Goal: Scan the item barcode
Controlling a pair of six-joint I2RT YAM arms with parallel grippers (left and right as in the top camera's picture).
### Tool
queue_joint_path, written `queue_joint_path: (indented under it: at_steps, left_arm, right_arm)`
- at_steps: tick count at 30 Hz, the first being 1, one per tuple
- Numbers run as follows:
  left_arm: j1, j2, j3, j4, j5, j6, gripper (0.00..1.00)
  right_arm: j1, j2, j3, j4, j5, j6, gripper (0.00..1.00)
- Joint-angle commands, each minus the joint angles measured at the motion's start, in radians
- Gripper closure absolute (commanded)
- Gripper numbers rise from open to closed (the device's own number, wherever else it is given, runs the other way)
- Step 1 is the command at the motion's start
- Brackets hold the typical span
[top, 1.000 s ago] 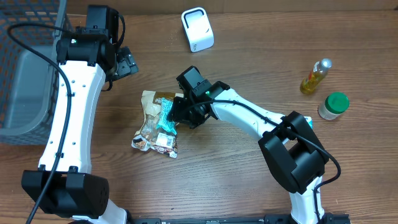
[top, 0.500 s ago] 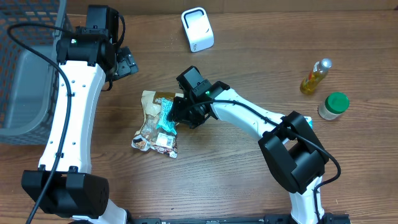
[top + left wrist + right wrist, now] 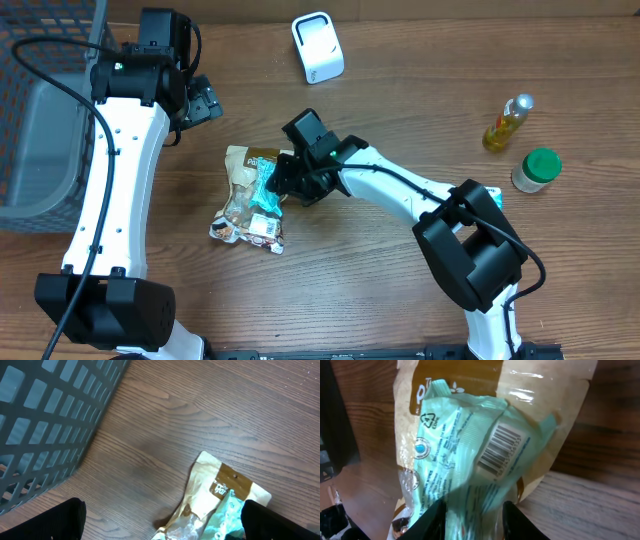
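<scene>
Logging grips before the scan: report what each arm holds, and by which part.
The right gripper pinches the mint-green plastic packet lying on the brown snack pouch, near the barcode. The open left gripper holds nothing.

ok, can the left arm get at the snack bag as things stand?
Probably yes: the left hand hangs open up-left of the snack bag, with bare table between. The right hand grips the mint-green packet on top of the bag.

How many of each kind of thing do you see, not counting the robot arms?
Snack bag: 1
White scanner: 1
Yellow bottle: 1
Green-lidded jar: 1
Grey basket: 1
Mint-green packet: 1
White-and-teal item, partly hidden: 1
Total: 7
</scene>
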Motion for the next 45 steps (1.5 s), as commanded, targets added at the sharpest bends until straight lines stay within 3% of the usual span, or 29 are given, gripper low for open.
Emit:
queue_joint_path:
  at_steps: [1, 3, 6, 14, 21, 26, 35, 45]
  left_arm:
    - [-0.008, -0.013, 0.019, 0.002, -0.014, 0.019, 0.01]
    - [-0.008, -0.013, 0.019, 0.002, -0.014, 0.019, 0.0]
    - [-0.008, -0.013, 0.019, 0.002, -0.014, 0.019, 0.0]
    - [-0.008, -0.013, 0.019, 0.002, -0.014, 0.019, 0.0]
    - [-0.008, -0.013, 0.019, 0.002, -0.014, 0.019, 0.0]
    - [-0.008, -0.013, 0.019, 0.002, -0.013, 0.019, 0.0]
    - [-0.006, -0.013, 0.019, 0.002, -0.014, 0.019, 0.01]
    - [-0.006, -0.013, 0.019, 0.002, -0.014, 0.019, 0.0]
  right_arm:
    - [0.026, 0.002, -0.043, 0.051, 0.013, 0.01, 0.69]
    - [0.033, 0.002, -0.054, 0.071, 0.023, 0.01, 0.75]
    - [0.038, 0.002, -0.054, 0.069, 0.041, 0.01, 0.96]
    - [-0.011, -0.068, -0.052, 0.052, -0.118, -0.068, 0.96]
    - [-0.097, -0.212, -0.052, -0.136, -0.116, -0.176, 0.96]
    - [-0.16, -0.223, -0.053, -0.286, -0.113, -0.253, 0.96]
    - [-0.203, -0.223, -0.053, -0.504, 0.089, -0.351, 0.96]
    - [-0.203, -0.223, -0.055, -0.563, 0.183, -0.368, 0.96]
